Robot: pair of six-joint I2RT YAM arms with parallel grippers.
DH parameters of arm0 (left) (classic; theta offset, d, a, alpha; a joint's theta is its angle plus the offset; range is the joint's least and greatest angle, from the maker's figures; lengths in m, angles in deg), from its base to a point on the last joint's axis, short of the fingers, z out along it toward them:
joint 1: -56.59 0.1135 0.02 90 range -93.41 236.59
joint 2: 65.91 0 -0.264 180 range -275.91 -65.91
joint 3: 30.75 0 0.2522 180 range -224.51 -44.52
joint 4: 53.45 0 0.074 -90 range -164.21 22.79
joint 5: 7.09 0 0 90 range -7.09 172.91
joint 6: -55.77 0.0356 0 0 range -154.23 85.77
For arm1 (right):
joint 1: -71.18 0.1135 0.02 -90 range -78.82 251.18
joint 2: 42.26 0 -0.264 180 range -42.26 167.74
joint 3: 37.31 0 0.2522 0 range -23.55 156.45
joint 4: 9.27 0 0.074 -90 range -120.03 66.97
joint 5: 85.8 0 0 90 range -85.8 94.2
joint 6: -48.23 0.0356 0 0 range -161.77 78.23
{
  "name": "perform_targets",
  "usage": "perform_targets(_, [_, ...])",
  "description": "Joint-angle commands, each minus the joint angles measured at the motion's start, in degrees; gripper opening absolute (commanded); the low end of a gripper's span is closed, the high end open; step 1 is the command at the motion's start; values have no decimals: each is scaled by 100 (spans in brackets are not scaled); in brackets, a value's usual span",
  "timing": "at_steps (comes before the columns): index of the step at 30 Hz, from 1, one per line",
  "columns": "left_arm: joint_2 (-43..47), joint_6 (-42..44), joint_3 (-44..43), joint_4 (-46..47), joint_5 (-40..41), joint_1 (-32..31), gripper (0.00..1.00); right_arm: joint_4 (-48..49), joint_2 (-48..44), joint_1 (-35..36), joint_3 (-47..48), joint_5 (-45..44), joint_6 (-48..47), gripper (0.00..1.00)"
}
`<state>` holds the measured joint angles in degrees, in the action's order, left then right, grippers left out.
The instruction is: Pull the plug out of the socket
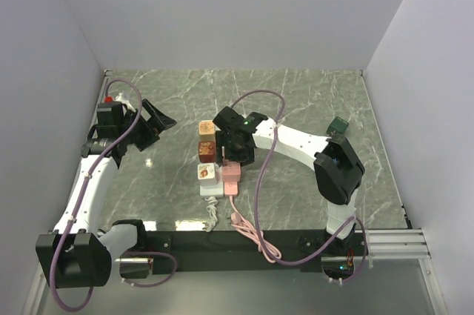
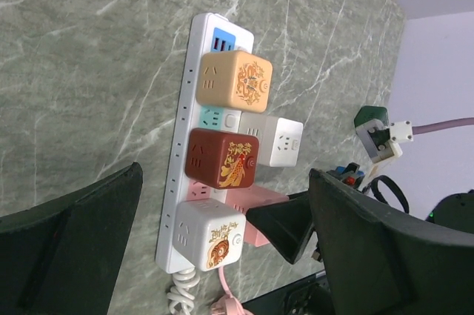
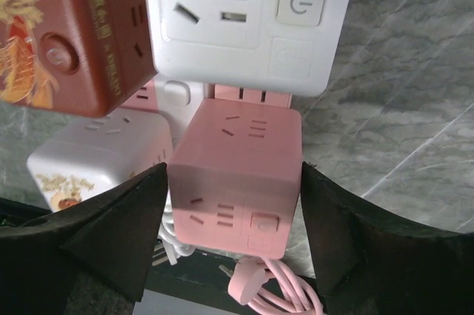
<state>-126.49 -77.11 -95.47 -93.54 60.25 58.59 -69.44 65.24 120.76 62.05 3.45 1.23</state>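
Observation:
A white power strip lies at the table's middle with several cube plugs on it. The pink cube plug sits on a pink strip along its right side, near the front. In the right wrist view my right gripper has one finger against each side of the pink cube. My right gripper is directly over it. My left gripper is open and empty, off to the left of the strip. Its wrist view shows the strip and the pink cube from a distance.
Orange, brown and white cubes line the strip's left side. Another white cube sits just behind the pink one. A coiled pink cable runs over the front edge. A green object lies far right.

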Motion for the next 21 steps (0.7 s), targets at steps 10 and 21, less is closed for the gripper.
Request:
perform_targets(10, [-51,-186,95,496,-160,-165,100,-52,289,175,-228,-223,173,64])
perform_targets(21, [-183,-292,24,594,-2,-578,99,-271,280,236,-237,-547,129,84])
